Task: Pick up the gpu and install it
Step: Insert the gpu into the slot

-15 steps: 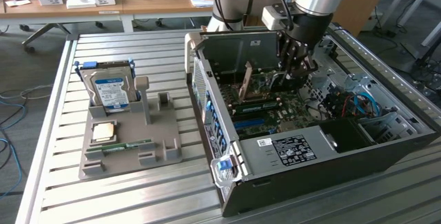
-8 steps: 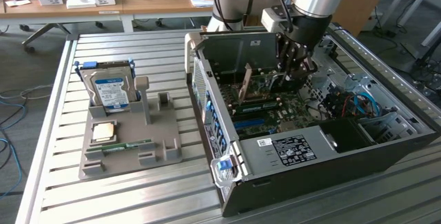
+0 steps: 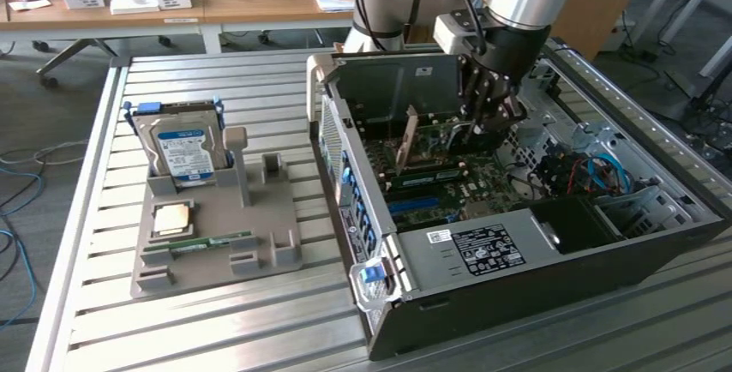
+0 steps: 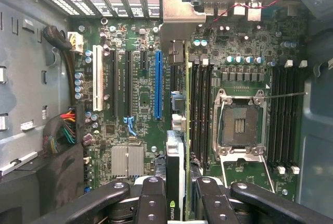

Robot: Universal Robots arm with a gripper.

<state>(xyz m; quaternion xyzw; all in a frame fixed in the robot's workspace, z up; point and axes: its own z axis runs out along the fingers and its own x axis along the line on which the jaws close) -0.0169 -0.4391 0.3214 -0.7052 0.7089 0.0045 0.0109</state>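
In the wrist view the gpu (image 4: 179, 130) runs edge-on away from the camera. My gripper (image 4: 177, 185) is shut on it, with black fingers (image 4: 151, 193) on both sides and a green logo near the grip. The card's silver end bracket (image 4: 177, 21) reaches the slotted rear wall of the case. The card hangs over the green motherboard (image 4: 140, 104), between the long blue slot (image 4: 158, 86) and the black memory slots (image 4: 200, 104). In the exterior view my gripper (image 3: 486, 119) is down inside the open computer case (image 3: 515, 252), and the gpu (image 3: 406, 142) is held upright in it.
On the slatted table at the exterior view's left stands a grey holder (image 3: 263, 243) with a blue-labelled hard drive (image 3: 183, 145), a processor chip (image 3: 171, 218) and a green memory stick (image 3: 212, 242). An open processor socket (image 4: 239, 125) and cable bundles (image 4: 65, 130) flank the slots.
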